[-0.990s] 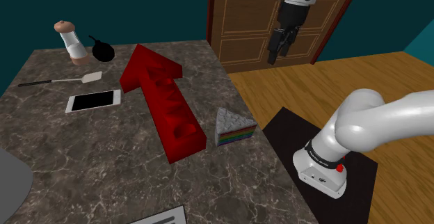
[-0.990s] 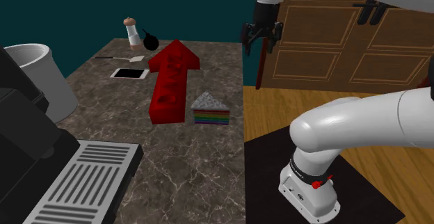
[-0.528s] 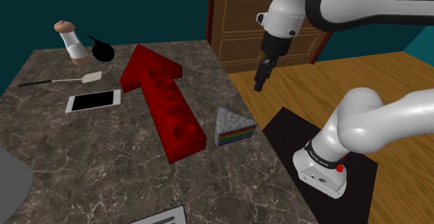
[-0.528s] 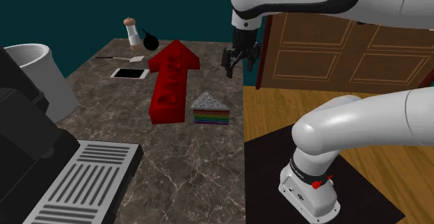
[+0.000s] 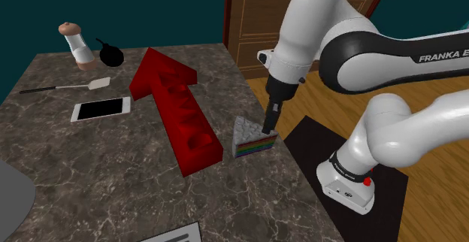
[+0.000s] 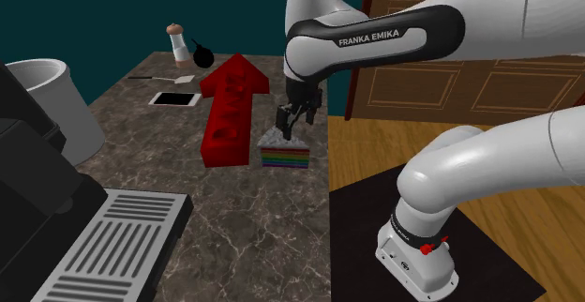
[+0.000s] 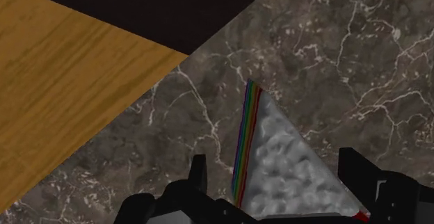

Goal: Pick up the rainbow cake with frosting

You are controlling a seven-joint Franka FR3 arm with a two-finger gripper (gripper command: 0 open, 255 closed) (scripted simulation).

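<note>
The cake slice [image 5: 252, 137] is a wedge with grey bumpy frosting on top and rainbow layers on its side. It lies on the dark marble counter [image 5: 90, 173] close to the edge nearest the stand, beside the red block. My gripper [image 5: 268, 123] hangs just above it, pointing down. In the second exterior view the gripper [image 6: 289, 128] hovers over the cake slice [image 6: 283, 150]. In the wrist view the gripper [image 7: 275, 161] is open, its black fingers [image 7: 198, 170] standing on either side of the cake slice [image 7: 285, 163] without touching it.
A large red arrow-shaped block [image 5: 177, 105] lies right next to the cake. Farther off are a phone [image 5: 101, 110], a spatula [image 5: 68, 87], a pepper mill [image 5: 77, 45] and a small black object [image 5: 111, 54]. A white container [image 6: 52, 103] and a grille [image 6: 117, 244] stand at the counter's other end.
The arm has swung down from in front of the wooden door to the counter edge, bringing the gripper low over the cake slice. The cake has not moved.
</note>
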